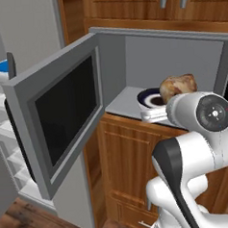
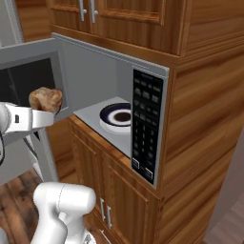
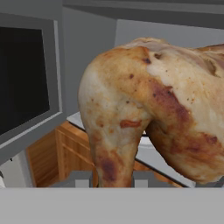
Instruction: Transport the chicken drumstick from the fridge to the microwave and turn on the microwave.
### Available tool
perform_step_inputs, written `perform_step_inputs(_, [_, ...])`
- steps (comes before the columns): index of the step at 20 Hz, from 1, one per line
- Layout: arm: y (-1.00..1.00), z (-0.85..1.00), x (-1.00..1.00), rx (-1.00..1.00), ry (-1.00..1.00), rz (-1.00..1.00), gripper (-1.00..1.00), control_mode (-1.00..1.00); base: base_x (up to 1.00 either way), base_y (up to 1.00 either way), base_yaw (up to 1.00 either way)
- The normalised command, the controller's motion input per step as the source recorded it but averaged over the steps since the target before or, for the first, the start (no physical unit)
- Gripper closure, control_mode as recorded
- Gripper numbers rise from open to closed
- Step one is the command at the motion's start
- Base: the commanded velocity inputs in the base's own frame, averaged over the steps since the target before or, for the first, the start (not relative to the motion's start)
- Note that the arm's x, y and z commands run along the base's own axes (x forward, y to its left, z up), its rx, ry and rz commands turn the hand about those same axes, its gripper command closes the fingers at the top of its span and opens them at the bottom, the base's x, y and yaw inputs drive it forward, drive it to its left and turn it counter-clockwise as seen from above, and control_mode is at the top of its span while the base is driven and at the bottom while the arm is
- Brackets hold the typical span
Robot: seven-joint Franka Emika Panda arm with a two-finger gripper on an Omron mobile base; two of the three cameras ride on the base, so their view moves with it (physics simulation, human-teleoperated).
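You have the drumstick in the gripper: in the hand view the two finger tips stand at 6 o'clock on either side of its narrow lower end, closed against the meat. The piece bulks upward and toward 3 o'clock from there, golden-brown and glossy with darker patches.

In the left base view the drumstick sits just above the white hand, at about 2 o'clock of the frame, in front of the open microwave and level with its cavity. It is held in the air, not resting on anything. A plate, white with a dark blue ring, lies on the microwave floor just at 9 o'clock of the drumstick and behind it.

From the right base view you see the drumstick at 9 o'clock of the frame, at the end of the white arm, outside the microwave mouth. The plate lies well apart from it, toward 3 o'clock, near the centre of the grey floor. The black keypad runs down the microwave's front at 3 o'clock of the plate.

The microwave door is swung wide open toward 9 o'clock in the left base view, its black glass facing you. Beyond it, at the frame's 9 o'clock edge, you can see the fridge with its white shelves. Wooden cabinets stand above and below the microwave.
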Motion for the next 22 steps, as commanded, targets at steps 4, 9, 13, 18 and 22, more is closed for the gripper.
perform_step_inputs(4, [-0.08, 0.00, 0.35, 0.02, 0.00, 0.00, 1.00, -1.00, 0.40, -0.05, 0.00])
perform_step_inputs(9, [-0.26, 0.00, 0.78, 0.06, 0.00, 0.00, 1.00, -1.00, 0.00, 0.00, 0.00])
perform_step_inputs(13, [-0.38, 0.00, 0.83, 0.11, 0.00, 0.00, 1.00, -1.00, 0.00, 0.00, 0.00])
perform_step_inputs(18, [-0.25, -0.01, 0.76, 0.09, 0.02, 0.00, 1.00, -1.00, 0.00, 0.00, 0.00])
perform_step_inputs(22, [-0.14, -0.13, 0.73, 0.10, 0.08, 0.00, 1.00, -1.00, 0.00, 0.00, 0.00])
